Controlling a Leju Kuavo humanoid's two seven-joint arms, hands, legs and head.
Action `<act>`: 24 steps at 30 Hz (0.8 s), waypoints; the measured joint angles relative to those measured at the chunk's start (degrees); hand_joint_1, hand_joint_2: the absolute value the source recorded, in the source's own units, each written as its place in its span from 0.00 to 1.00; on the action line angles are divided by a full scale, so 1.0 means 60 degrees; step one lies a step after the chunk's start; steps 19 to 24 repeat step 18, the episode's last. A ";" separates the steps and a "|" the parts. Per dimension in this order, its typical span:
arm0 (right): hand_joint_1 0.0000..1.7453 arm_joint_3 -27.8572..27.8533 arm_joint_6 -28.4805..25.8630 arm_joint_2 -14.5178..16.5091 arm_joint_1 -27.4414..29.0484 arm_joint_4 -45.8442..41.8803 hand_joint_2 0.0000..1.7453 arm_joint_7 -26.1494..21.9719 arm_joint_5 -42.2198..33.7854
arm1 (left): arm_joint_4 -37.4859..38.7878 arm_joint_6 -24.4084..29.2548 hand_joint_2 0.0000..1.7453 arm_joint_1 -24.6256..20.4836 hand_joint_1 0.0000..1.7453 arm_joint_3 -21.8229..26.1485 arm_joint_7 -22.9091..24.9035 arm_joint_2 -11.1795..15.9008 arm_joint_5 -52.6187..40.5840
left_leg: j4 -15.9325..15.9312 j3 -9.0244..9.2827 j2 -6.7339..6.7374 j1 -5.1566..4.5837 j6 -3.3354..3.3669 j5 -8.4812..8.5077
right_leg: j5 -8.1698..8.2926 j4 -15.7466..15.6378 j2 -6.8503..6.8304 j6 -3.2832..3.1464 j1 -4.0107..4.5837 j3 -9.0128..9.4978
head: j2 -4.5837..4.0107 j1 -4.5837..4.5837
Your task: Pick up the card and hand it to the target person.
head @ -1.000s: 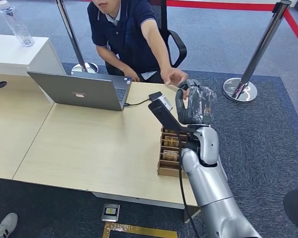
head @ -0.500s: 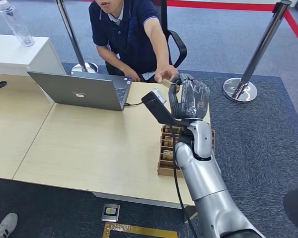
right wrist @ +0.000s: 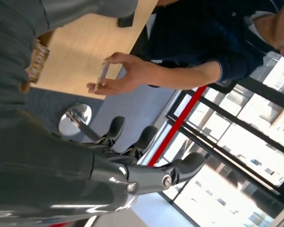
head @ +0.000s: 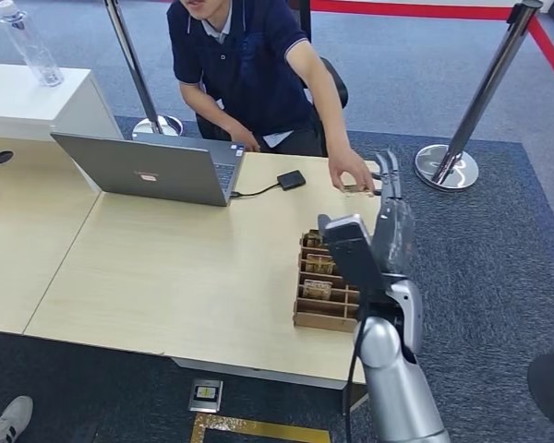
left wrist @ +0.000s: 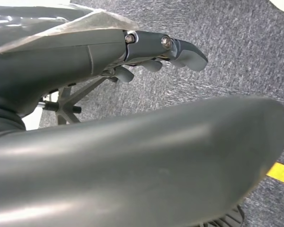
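The person's hand (head: 352, 171) holds the small tan card (head: 360, 189) low over the table's far right corner. My right hand (head: 391, 208) stands just right of it, fingers straight and apart, holding nothing. In the right wrist view the card (right wrist: 102, 74) sits pinched in the person's hand (right wrist: 124, 75), apart from my fingers (right wrist: 147, 137). My left hand (left wrist: 97, 56) hangs over the carpet with its fingers spread and nothing in it.
A wooden box (head: 324, 288) of cards sits at the table's right edge under my right forearm. An open laptop (head: 149, 168) and a black device (head: 291, 179) on a cable lie further back. A stanchion base (head: 446, 167) stands on the carpet to the right.
The person took the card out of my right hand and lowered it toward the table. My right hand uncurled its fingers and drew back to the right.
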 joint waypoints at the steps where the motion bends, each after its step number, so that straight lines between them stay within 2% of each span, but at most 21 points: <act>1: 0.00 0.0006 0.0178 -0.0117 0.0426 -0.0572 0.50 -0.0154 -0.0393 | 0.0000 -0.0010 0.00 0.0008 0.00 0.0000 -0.0005 0.0008 0.0006 | 0.0000 -0.0001 -0.0001 0.0000 0.0001 -0.0001 | 0.0000 -0.0002 0.0000 0.0000 0.0000 -0.0002 | 0.0000 0.0000; 3: 0.00 -0.0012 0.0457 -0.0310 0.1280 -0.1634 0.00 -0.0454 -0.1040 | 0.0000 -0.0029 0.00 0.0021 0.00 0.0000 -0.0023 0.0019 0.0011 | 0.0000 -0.0002 -0.0003 0.0000 0.0004 -0.0004 | -0.0002 -0.0006 0.0000 0.0002 0.0000 -0.0004 | 0.0000 -0.0002; 8: 0.00 -0.0462 0.0846 -0.0575 0.3528 -0.4001 0.00 -0.1030 -0.2497 | 0.0000 -0.0038 0.00 0.0035 0.00 0.0000 0.0010 0.0038 0.0083 | -0.0001 -0.0006 -0.0012 0.0000 0.0000 -0.0010 | -0.0006 -0.0010 0.0000 0.0006 0.0000 -0.0006 | 0.0000 0.0000; 12: 0.00 -0.1338 0.0997 -0.0646 0.4726 -0.4918 0.00 -0.0822 -0.2783 | 0.0000 -0.0003 0.00 0.0019 0.00 0.0000 0.0074 0.0048 0.0185 | -0.0001 -0.0003 -0.0013 0.0000 -0.0001 -0.0011 | -0.0005 -0.0011 0.0000 0.0006 0.0000 -0.0003 | 0.0000 -0.0001; 15: 0.00 -0.2586 0.1700 -0.0555 0.5060 -0.4681 0.00 -0.0527 -0.3046 | 0.0000 0.0015 0.00 0.0018 0.00 0.0004 0.0061 0.0051 0.0259 | -0.0001 0.0004 -0.0013 0.0000 0.0000 -0.0009 | -0.0001 -0.0014 0.0000 0.0008 0.0000 0.0005 | 0.0000 -0.0001; 17: 0.00 -0.3875 0.2280 -0.0451 0.4990 -0.3835 0.00 -0.0684 -0.3170 | 0.0000 0.0026 0.00 0.0022 0.00 0.0007 0.0027 0.0051 0.0315 | -0.0001 0.0004 -0.0015 -0.0001 0.0007 -0.0004 | 0.0005 -0.0016 0.0000 0.0013 -0.0001 0.0013 | 0.0000 0.0001; 18: 0.00 -0.4221 0.2394 -0.0426 0.4951 -0.3571 0.00 -0.0753 -0.3152 | 0.0000 0.0027 0.00 0.0022 0.00 0.0009 0.0017 0.0051 0.0330 | 0.0000 0.0004 -0.0016 -0.0001 0.0010 -0.0002 | 0.0006 -0.0016 0.0000 0.0014 -0.0002 0.0015 | 0.0000 0.0000; 24: 0.00 -0.4221 0.2394 -0.0426 0.4951 -0.3571 0.00 -0.0753 -0.3152 | 0.0000 0.0027 0.00 0.0022 0.00 0.0009 0.0017 0.0051 0.0330 | 0.0000 0.0004 -0.0016 -0.0001 0.0010 -0.0002 | 0.0006 -0.0016 0.0000 0.0014 -0.0002 0.0015 | 0.0000 0.0000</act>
